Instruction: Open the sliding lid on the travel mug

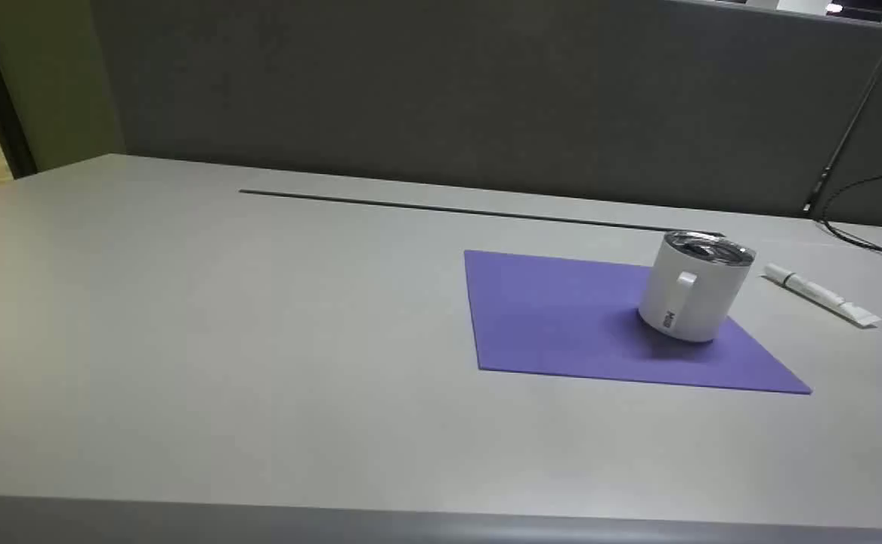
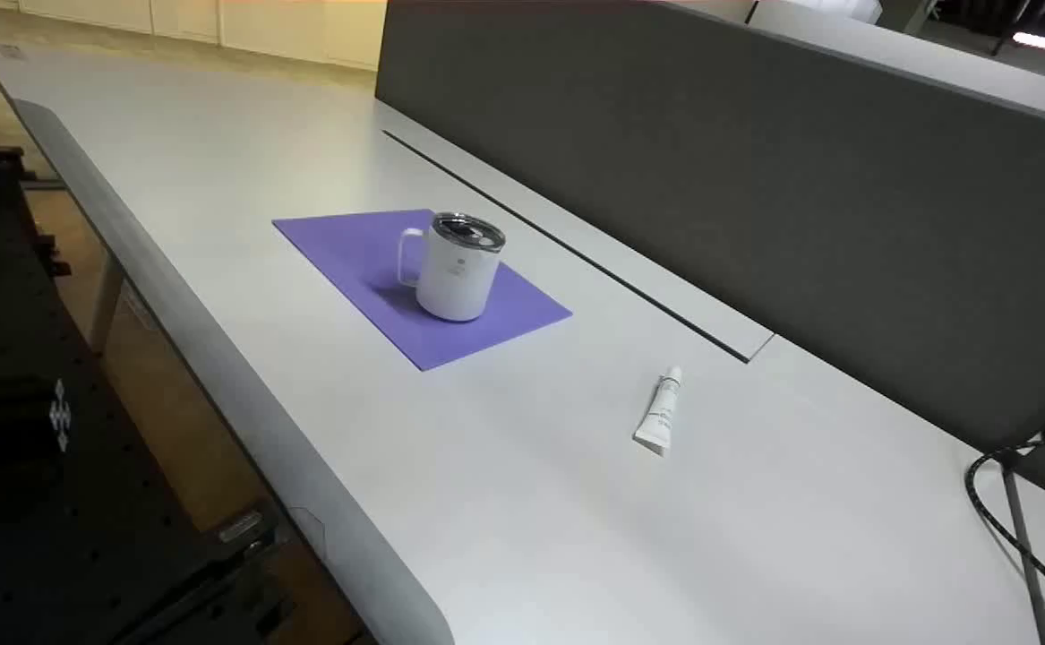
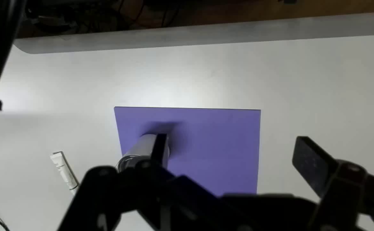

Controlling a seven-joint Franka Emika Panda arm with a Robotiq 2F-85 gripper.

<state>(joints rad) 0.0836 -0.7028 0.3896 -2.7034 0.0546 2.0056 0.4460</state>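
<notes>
White and squat, the cylindrical mug [image 1: 705, 302] we see in an exterior view stands on a flat purple mat [image 1: 546, 310], its round dark grey lid [image 1: 709, 248] on top. In an exterior view, a slim white tube [image 2: 661, 412] lies apart from the mat. The wrist view gives us the black gripper [image 3: 235, 154], jaws wide, one finger [image 3: 159, 149] hiding part of the mug.

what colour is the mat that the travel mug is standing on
Plain purple. The mat under the travel mug shows best in an exterior view.
</notes>
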